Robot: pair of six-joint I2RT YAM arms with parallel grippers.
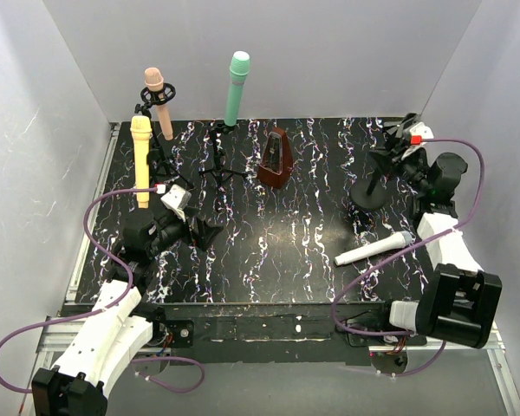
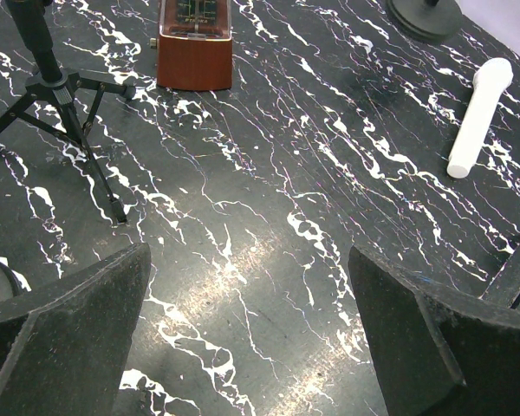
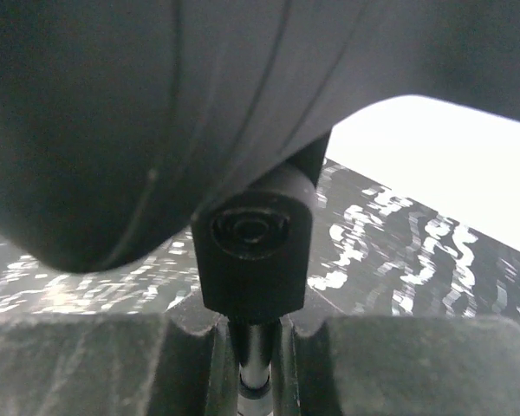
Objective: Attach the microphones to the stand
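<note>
Marbled table [image 1: 269, 260]; right hand [image 3: 256, 368] grips stand [image 1: 370, 192].

Top view was evenly lit and sharp; walls [image 1: 61, 78] were bright, shadows on table [image 1: 312, 251] soft. Left wrist view was sharp, with one glare patch on the table. Right wrist view was dim; stand [image 3: 253, 251] was blurred at close range, background blown out white.
</note>
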